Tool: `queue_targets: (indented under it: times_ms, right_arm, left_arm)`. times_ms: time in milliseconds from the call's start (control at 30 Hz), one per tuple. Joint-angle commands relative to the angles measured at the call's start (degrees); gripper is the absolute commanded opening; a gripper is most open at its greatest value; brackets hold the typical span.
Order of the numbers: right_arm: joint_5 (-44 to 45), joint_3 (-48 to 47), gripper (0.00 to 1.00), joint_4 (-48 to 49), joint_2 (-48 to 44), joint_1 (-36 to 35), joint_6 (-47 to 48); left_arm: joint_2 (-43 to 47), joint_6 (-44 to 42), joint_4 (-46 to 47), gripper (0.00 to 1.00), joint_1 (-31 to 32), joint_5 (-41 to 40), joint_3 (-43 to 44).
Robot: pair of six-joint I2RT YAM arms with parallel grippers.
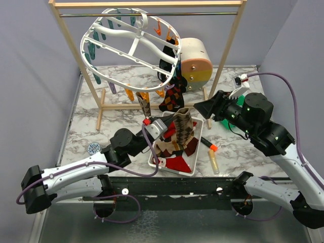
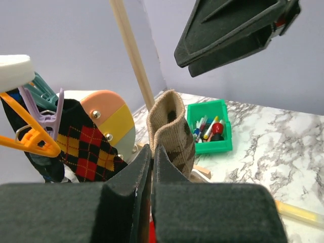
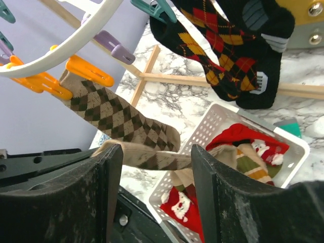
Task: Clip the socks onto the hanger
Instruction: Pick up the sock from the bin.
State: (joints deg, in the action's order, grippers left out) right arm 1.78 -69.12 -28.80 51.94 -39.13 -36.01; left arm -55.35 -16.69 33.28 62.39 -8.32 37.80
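Note:
The white oval hanger (image 1: 132, 44) hangs tilted from the rack rod, with coloured clips round its rim. A black argyle sock (image 3: 228, 55) and a tan argyle sock (image 3: 111, 114) hang from its clips; the tan one is on an orange clip (image 3: 88, 71). My left gripper (image 2: 152, 152) is shut on another tan argyle sock (image 2: 169, 129) and holds it upright over the white basket (image 1: 158, 163). That basket holds red and striped socks (image 3: 238, 136). My right gripper (image 3: 157, 152) stands open just right of the held sock's top, its fingers both short of it and apart from it.
The wooden frame rack (image 1: 229, 48) spans the back of the marble table. A round wooden block with yellow and orange bands (image 1: 195, 63) sits behind the hanging socks. A green bin of pens (image 2: 210, 129) stands at the right. A marker (image 1: 208, 144) and a yellow tube (image 1: 214, 162) lie beside the basket.

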Motion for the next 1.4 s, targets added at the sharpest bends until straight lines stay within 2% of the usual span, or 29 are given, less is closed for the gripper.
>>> queue_targets:
  times_ms: [0, 267, 467, 667, 900, 1133, 1367]
  right_arm:
    - [-1.36, -2.16, 0.62, -3.21, -0.97, 0.07, 7.68]
    - [-6.65, -0.13, 0.65, 5.53, -2.48, 0.05, 13.17]
    - [-17.32, 2.65, 0.65, 14.05, -0.68, 0.11, 15.35]
    - [-19.46, 3.43, 0.65, 18.92, 1.78, 0.1, 15.49]
    - [-12.4, 2.72, 0.62, 19.5, 4.47, 0.07, 13.4]
    - [-9.03, 5.4, 0.63, 26.63, 4.38, 0.11, 11.95]
    - [-11.75, 3.84, 0.61, 28.29, 7.95, -0.04, 10.96]
  left_arm:
    - [6.0, -0.34, -7.7, 0.0, 0.36, 5.21, 0.22]
    - [13.18, 0.89, -30.95, 0.0, 0.36, 7.75, 9.6]
    - [17.34, 0.25, -38.91, 0.0, 0.36, 3.12, 11.09]
    - [19.16, 0.25, -39.62, 0.0, 0.36, -2.57, 9.28]
    - [17.78, 0.78, -36.2, 0.0, 0.36, -5.4, 8.35]
    - [16.86, 1.52, -34.19, 0.0, 0.36, -9.78, 8.0]
    - [16.3, 2.76, -30.96, 0.0, 0.36, -14.95, 6.87]
